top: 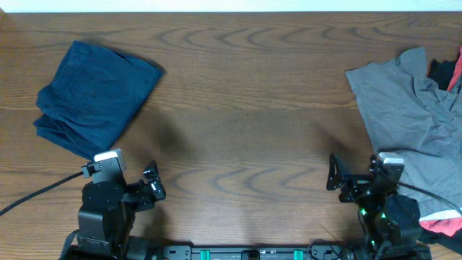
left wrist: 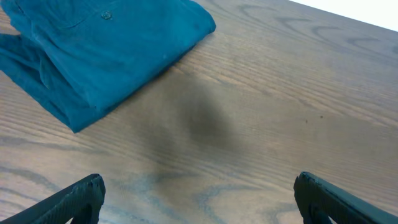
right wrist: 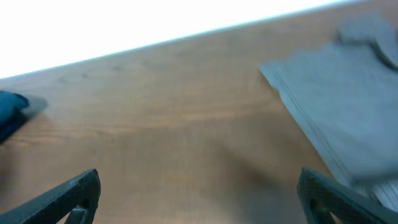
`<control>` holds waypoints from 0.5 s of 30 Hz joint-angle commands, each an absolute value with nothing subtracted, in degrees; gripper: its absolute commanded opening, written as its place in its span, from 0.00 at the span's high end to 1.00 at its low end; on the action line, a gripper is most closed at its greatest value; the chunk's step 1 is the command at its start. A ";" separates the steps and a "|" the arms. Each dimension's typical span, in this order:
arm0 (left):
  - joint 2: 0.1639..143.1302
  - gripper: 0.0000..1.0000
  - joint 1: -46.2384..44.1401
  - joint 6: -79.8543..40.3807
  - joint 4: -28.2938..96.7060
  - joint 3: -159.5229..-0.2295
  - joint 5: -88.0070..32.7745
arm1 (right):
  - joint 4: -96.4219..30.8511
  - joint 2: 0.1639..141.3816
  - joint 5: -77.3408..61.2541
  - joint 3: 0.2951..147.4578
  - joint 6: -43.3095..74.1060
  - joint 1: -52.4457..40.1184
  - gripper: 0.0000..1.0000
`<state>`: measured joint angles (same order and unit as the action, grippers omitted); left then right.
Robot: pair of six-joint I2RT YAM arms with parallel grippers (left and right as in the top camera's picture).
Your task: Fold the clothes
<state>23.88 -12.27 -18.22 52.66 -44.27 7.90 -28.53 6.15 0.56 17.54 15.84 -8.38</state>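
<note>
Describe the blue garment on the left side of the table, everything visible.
The blue garment is dark teal, soft-looking cloth, folded into a rough rectangle lying diagonally on the wooden table. Stacked layers show along its near edge, and a small button sits on top. Only the table touches it; the open left hand is clear of it.

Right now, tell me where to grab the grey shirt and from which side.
I'd grip the grey shirt at its straight left edge, coming in low from the middle of the table with the right pincer. That edge lies flat and uncovered on the wood; farther right it is rumpled and meets red cloth.
</note>
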 commanded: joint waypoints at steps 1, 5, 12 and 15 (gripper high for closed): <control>23.86 0.02 -12.34 -18.52 52.64 -44.36 8.62 | -23.51 1.78 -3.44 12.56 11.66 -6.94 0.01; 23.86 0.02 -12.34 -18.52 52.64 -44.36 8.62 | -14.48 0.32 -3.75 7.68 9.85 -6.07 0.01; 23.86 0.02 -12.34 -18.52 52.64 -44.36 8.62 | 0.05 0.30 -0.05 1.06 3.95 -6.07 0.01; 23.86 0.02 -12.34 -18.52 52.64 -44.36 8.62 | 1.02 0.27 3.55 0.32 3.70 -6.13 0.01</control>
<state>23.88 -12.27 -18.22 52.66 -44.27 7.92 0.71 0.62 -0.40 1.17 6.24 -6.61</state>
